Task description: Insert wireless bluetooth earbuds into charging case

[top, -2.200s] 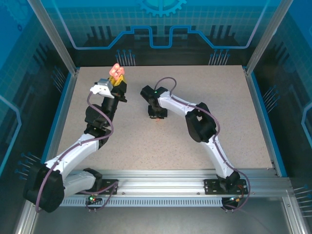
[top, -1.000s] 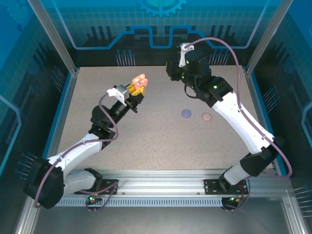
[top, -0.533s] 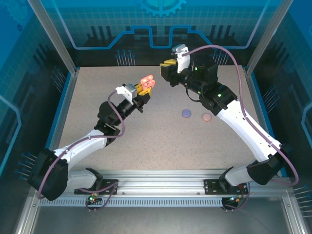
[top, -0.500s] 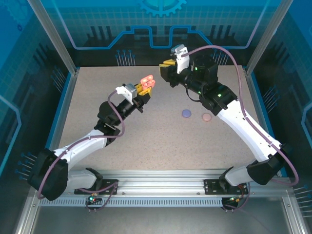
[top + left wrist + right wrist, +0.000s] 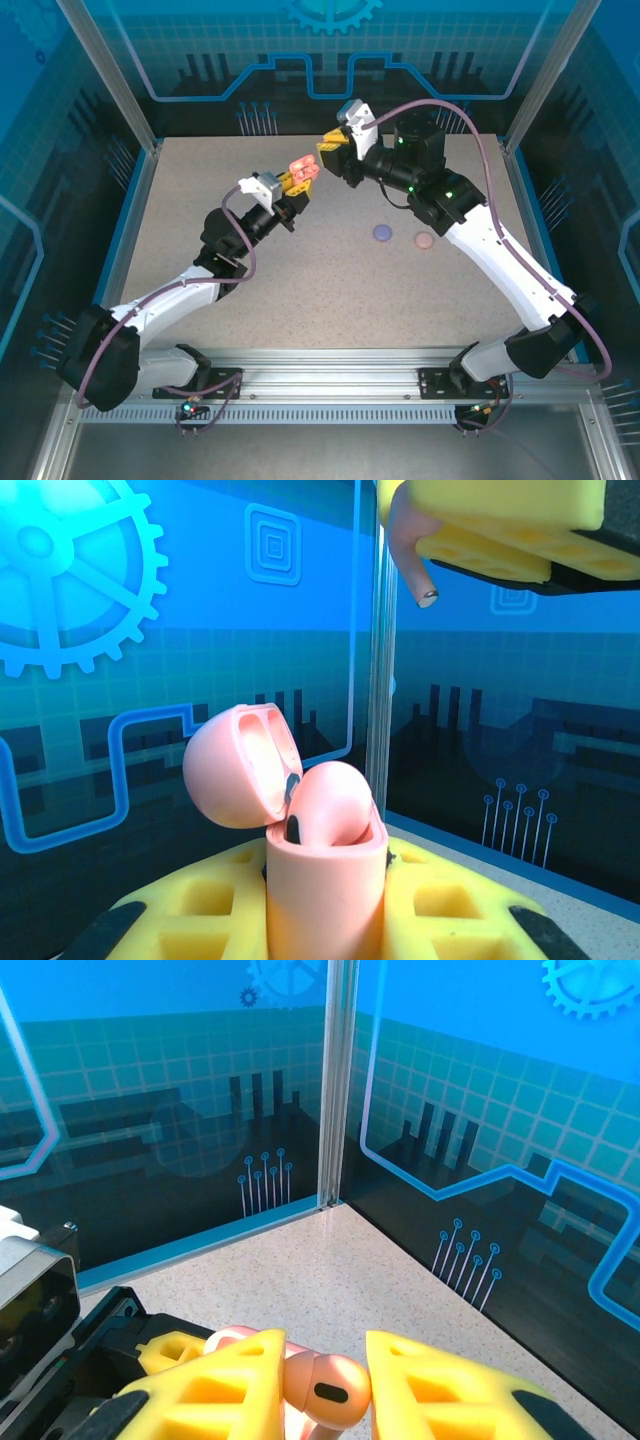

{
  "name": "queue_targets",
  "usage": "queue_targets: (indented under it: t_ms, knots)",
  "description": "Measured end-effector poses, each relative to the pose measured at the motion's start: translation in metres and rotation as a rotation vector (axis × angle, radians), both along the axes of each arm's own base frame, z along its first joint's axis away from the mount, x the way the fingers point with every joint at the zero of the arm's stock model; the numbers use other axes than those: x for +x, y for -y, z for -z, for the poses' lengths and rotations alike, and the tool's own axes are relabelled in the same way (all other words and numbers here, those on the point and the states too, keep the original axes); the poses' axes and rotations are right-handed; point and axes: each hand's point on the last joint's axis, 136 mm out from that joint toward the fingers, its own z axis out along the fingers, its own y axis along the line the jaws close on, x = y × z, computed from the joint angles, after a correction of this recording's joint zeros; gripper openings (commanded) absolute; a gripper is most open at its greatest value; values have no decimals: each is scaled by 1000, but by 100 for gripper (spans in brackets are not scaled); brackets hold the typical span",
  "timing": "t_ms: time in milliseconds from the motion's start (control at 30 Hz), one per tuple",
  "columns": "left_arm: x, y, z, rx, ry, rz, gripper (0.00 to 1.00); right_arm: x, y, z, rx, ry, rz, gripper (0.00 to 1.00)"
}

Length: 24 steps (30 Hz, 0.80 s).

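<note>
Holding a salmon-pink charging case (image 5: pixel 303 166) aloft, the left gripper (image 5: pixel 293 181) is clamped on the lower body of the case, yellow padded fingers on either side. Case is upright in the grip and well above the table (image 5: pixel 300 300), over its far middle part.

Lid (image 5: pixel 238 765) is hinged open, tipped back to one side. A rounded pink form with a dark spot sits in the mouth of the case; cannot tell if it is a seated bud or part of the case.

Right gripper (image 5: pixel 330 153) is raised too, just beside the case on its far right side. It is closed on one earbud (image 5: pixel 322 1392) of the same salmon-pink colour, pinched between its yellow fingers (image 5: pixel 220 1390). A dark oval mark on the bud faces the right wrist camera.

Left wrist view: the bud's stem (image 5: pixel 408 545) hangs below the right gripper's yellow pad, its metal-tipped end pointing down. It is above the open case and off to one side, clearly apart from it.

On the table, right of centre: a small purple rounded piece (image 5: pixel 382 232) and a pale pink one (image 5: pixel 424 240), near each other, not touching. Too small to tell more.
</note>
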Motion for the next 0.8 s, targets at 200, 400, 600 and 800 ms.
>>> queue_targets:
  t_ms: [200,400,600,800]
  knots:
    - [0,0,0,0,0,0,0,1,-3,3,0,-6,-11,24]
    - [-1,1,0,-2,-2,3,0,2,-6,8,10,-19,-22,24]
    - [-1,2,0,-4,-2,6,0,6,-11,20,8,-48,-25,24]
    - [-3,5,-7,-11,11,15,0,10,-14,26,11,-67,-25,23]
